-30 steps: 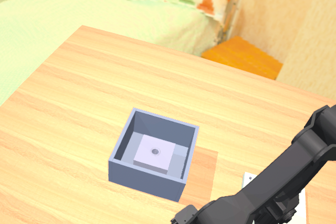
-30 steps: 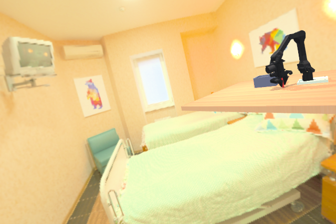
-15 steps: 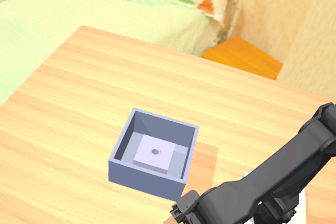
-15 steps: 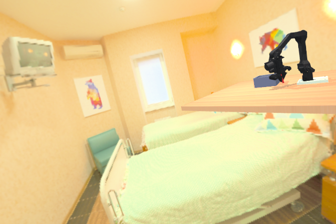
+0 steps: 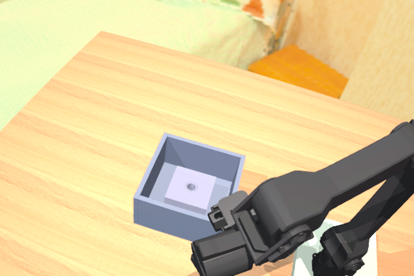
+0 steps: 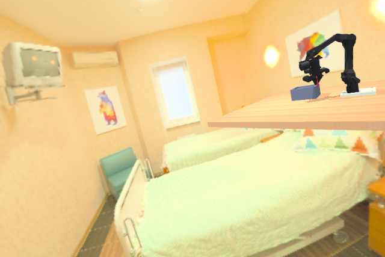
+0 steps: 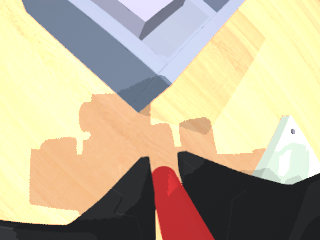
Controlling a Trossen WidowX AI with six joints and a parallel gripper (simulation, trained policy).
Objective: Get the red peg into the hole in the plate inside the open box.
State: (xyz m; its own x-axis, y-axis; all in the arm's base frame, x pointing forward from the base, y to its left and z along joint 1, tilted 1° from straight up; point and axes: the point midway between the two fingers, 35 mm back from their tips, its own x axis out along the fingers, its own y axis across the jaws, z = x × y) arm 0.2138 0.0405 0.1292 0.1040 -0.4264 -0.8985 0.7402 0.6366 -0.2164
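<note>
My gripper (image 6: 317, 83) (image 7: 164, 163) is shut on the red peg (image 6: 317, 84) (image 7: 177, 210), with one dark finger on each side of it. The peg leans slightly and is held above the table, outside the open blue-grey box (image 5: 167, 218) (image 6: 304, 93) (image 7: 75, 50), near its corner on the arm's side. Its lower end is at about rim height in the exterior view. The pale lilac plate (image 5: 178, 179) (image 7: 145, 7) lies at the bottom of the box, with an empty round hole (image 5: 191, 187). In the top view the arm hides the fingers and the peg.
The wooden table (image 5: 116, 99) (image 6: 264, 114) carries the box and the arm's white base plate (image 5: 369, 249) (image 6: 357, 92) (image 7: 287, 160). The box's raised walls surround the plate. The arm covers the box's near right corner in the top view.
</note>
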